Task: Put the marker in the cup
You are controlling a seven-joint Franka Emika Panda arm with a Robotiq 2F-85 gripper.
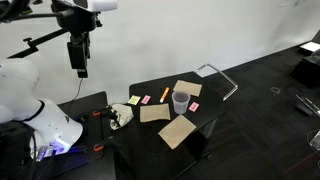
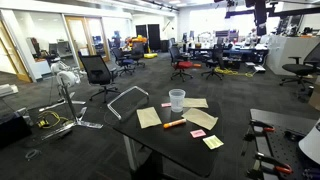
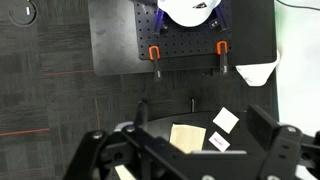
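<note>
Nearest me on the black table (image 2: pixel 165 142) lie a small yellow note (image 2: pixel 213 142) and a pink one (image 2: pixel 198 133). Just past them is the marker (image 2: pixel 174 124), flat on the tabletop between two tan paper sheets (image 2: pixel 148 117). Its long axis runs crosswise to my line of sight, on a slight slant. Behind it, near but not touching, stands the cup (image 2: pixel 176 99), upright with its mouth to the ceiling.

The gripper (image 1: pixel 80 68) is nowhere close. It hangs high over the table's end by the robot's white base (image 1: pixel 45 118), pointing down at a slight tilt. The marker therefore lies well below it and off toward the middle of the table.

In the wrist view the two fingers (image 3: pixel 95 150) stand spread wide at either side with nothing between them. Marker and cup do not show there, only a tan sheet and two small notes.

By my reading the pick has not begun. The arm would need to reach out over the table, descend, and turn the wrist so the jaws close across the marker's thin body.
</note>
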